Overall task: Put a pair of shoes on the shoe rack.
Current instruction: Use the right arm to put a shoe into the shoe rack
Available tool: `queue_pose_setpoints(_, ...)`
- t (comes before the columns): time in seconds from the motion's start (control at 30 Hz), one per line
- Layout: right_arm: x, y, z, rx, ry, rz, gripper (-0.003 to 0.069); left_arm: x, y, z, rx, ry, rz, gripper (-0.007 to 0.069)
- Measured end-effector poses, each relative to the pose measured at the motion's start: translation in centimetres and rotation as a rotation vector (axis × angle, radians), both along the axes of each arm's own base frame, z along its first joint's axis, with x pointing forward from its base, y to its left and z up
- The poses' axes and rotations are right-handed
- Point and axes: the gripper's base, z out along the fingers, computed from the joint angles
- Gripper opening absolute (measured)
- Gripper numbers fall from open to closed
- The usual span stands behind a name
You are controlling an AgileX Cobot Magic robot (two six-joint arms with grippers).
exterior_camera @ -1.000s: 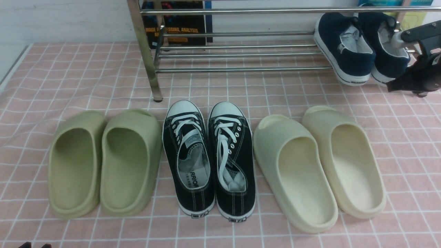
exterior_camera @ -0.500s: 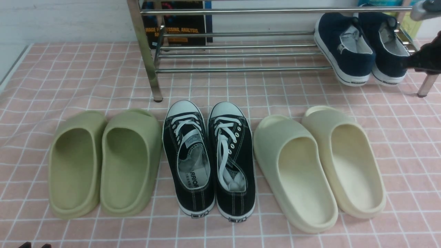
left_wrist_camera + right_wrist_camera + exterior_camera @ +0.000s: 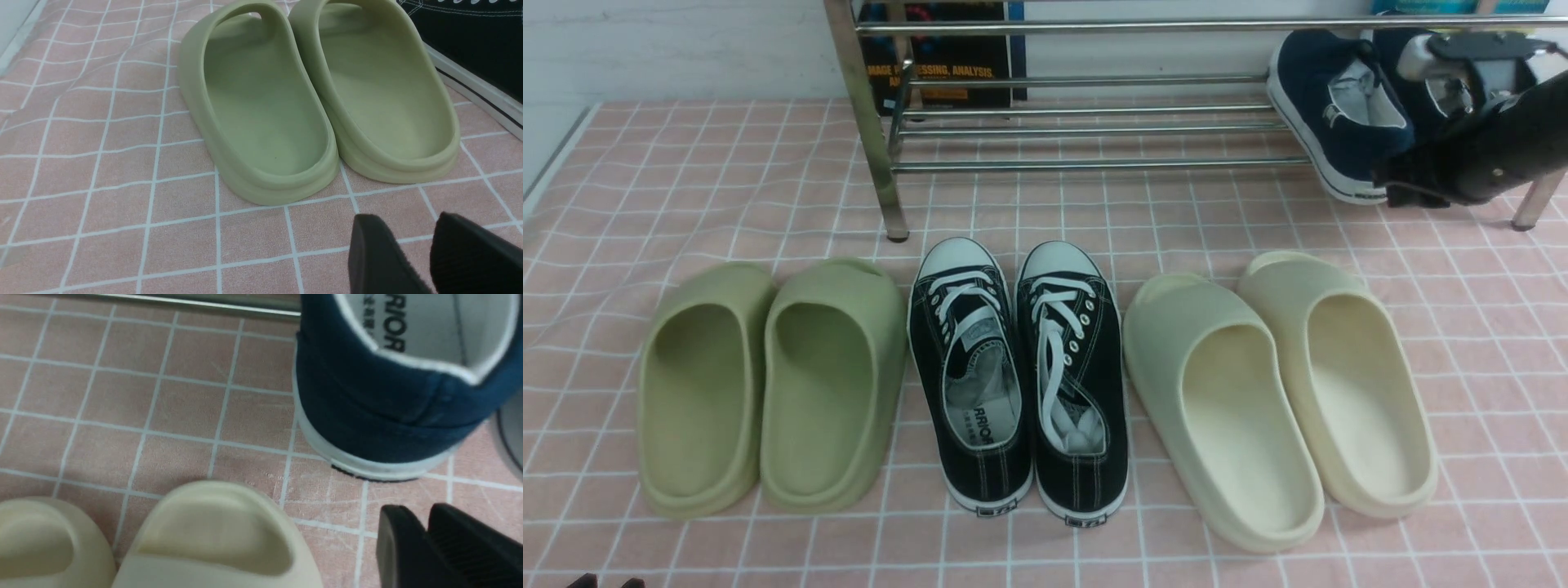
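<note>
Peeking below, the left wrist view omits the rack.

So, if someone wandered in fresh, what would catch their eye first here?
Probably the row of footwear on the pink tiled floor: green clogs at the left, black lace-up sneakers in the middle, cream slippers at the right. Next, the dark right gripper reaching in at the upper right, partly hiding the navy shoes on the chrome rack.
</note>
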Motion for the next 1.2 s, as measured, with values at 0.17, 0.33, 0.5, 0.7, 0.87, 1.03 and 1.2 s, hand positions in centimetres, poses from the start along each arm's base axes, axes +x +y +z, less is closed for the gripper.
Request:
queue_pose_setpoints(0.17,1.1,0.9,-1.4,-0.008,-0.047,-0.007,0.0036,0.0,0.0,0.0,0.000,0.000,0.000,0.0239)
queue_pose_setpoints(0.33,1.5,2.0,-1.2,-0.016,-0.115,-0.003,0.0054,0.0,0.0,0.0,0.000,0.000,0.000,0.0239)
queue_pose_setpoints(0.5,1.5,2.2,-1.2,-0.012,-0.112,0.001,0.0122,0.0,0.0,0.0,0.000,0.000,0.000,0.0239)
queue_pose_setpoints(0.7,0.7,2.1,-1.8,-0.045,-0.007,0.056,0.0210,0.0,0.0,0.0,0.000,0.000,0.000,0.0239)
queue_pose_setpoints(0.87,0.4,0.6,-2.2,-0.163,0.034,0.098,0.0235,0.0,0.0,0.0,0.000,0.000,0.000,0.0239)
queue_pose_setpoints(1.03,0.6,-2.1,-2.1,-0.212,0.021,0.059,0.0237,0.0,0.0,0.0,0.000,0.000,0.000,0.0239)
queue_pose_setpoints(1.2,0.8,-4.0,-1.8,-0.191,-0.013,-0.020,0.0237,0.0,0.0,0.0,0.000,0.000,0.000,0.0239)
